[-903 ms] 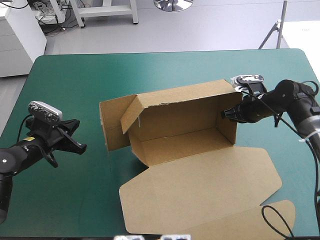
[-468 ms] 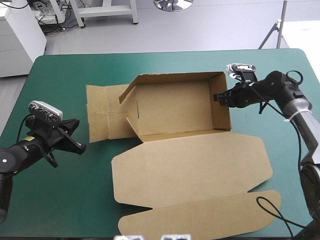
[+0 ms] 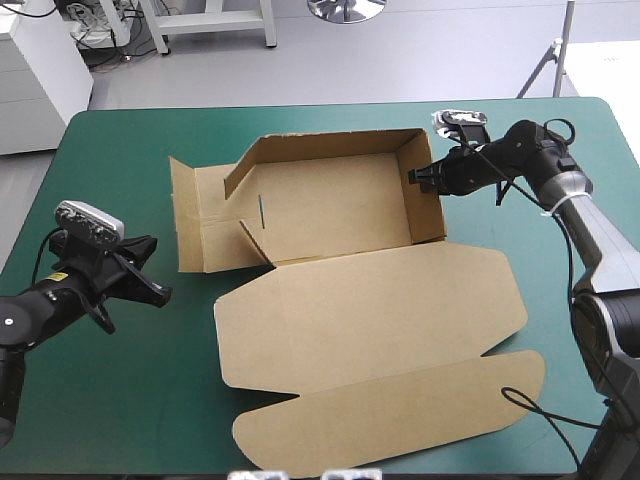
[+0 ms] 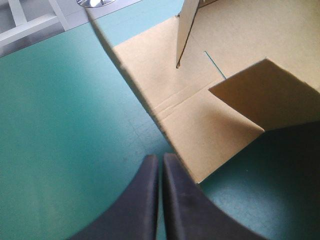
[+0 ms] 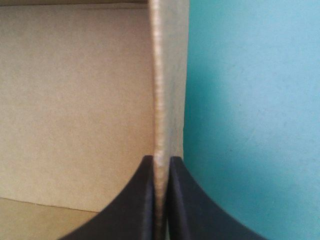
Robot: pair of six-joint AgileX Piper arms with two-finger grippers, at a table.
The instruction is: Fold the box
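Observation:
The brown box (image 3: 340, 215) lies mid-table as an open tray, its far and right walls raised. Its wide lid (image 3: 370, 315) is spread flat toward the near edge, and a side flap (image 3: 205, 220) lies flat to the left. My right gripper (image 3: 420, 178) is shut on the box's raised right wall (image 5: 161, 100), whose edge runs up between the black fingers (image 5: 142, 200). My left gripper (image 3: 160, 293) is shut on nothing and hovers over the teal-green cover, left of the box. In the left wrist view the flat flap (image 4: 200, 130) lies just ahead of my left gripper (image 4: 161, 162).
Teal-green table (image 3: 130, 160) shows bare to the left and beyond the box. A tuck flap (image 3: 400, 425) of the lid reaches almost to the table's near edge. A white cabinet (image 3: 35, 70) stands beyond the far left corner.
My right gripper has dragged the box's right wall toward the left and far side. The whole box slid and turned with it, and the lid now lies flatter. The left arm stayed still.

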